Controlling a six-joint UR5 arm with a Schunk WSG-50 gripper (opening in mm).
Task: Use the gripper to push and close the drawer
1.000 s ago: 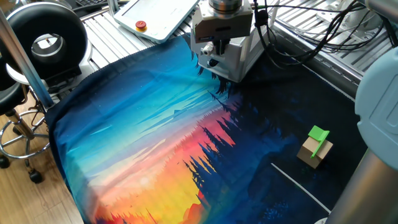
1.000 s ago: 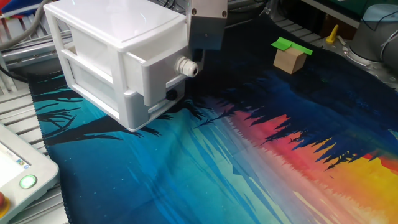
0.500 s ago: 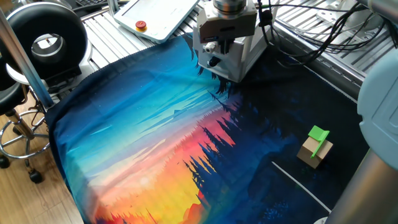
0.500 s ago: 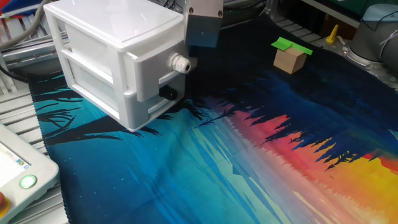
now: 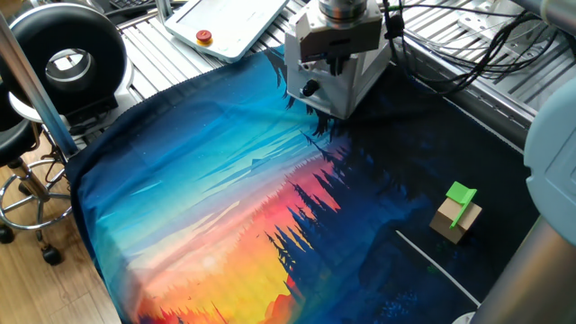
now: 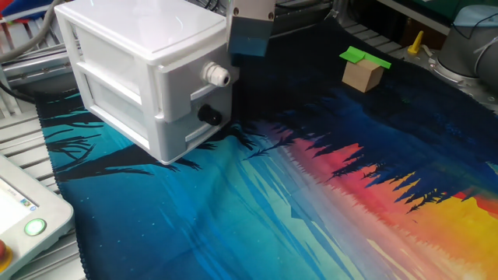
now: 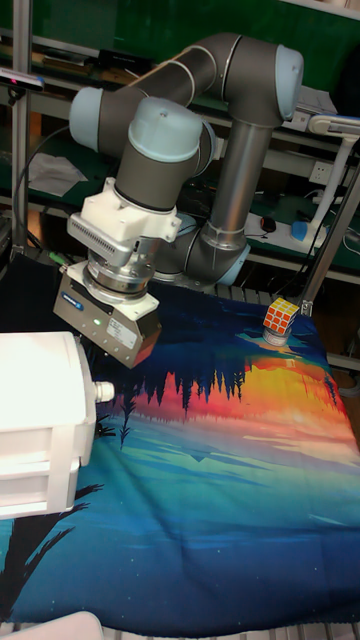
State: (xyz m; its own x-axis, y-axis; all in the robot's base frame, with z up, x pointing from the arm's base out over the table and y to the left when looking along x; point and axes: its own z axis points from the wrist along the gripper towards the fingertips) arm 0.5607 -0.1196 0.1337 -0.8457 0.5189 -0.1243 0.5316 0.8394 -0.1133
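arm bent low | gripper (image 7: 100, 345) tilted | fingers unseen

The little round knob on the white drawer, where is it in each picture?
One fixed view: hidden behind the hand, top middle.
The other fixed view: the knob is upper left of middle, on the drawer front.
Tall fixed view: knob at left edge, mid-height.
Shared landmark: the hand, just above the knob.

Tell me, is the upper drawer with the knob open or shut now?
Shut, or nearly: the drawer front lies about level with the cabinet front; only its knob protrudes.
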